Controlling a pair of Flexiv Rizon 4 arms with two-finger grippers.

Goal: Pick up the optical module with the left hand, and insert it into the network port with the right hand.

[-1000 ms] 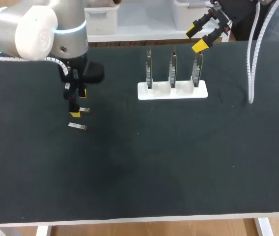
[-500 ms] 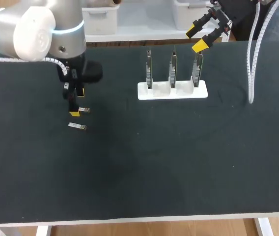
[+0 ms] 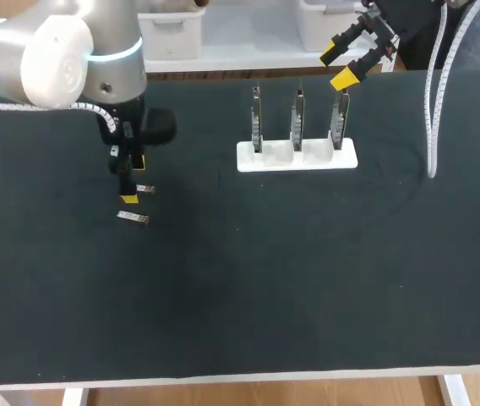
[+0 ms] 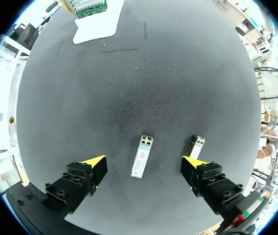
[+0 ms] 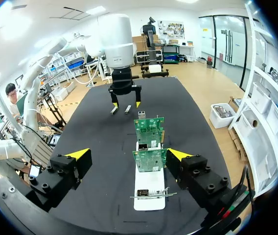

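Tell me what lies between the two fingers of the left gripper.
In the left wrist view, one optical module lies between the open fingers of the left gripper, touching neither. A second module lies by one fingertip, outside the gap.

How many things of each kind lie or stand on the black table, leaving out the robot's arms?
Small silver metal optical modules: 2
Upright green circuit boards: 3
White rectangular base holding the boards: 1
Total: 6
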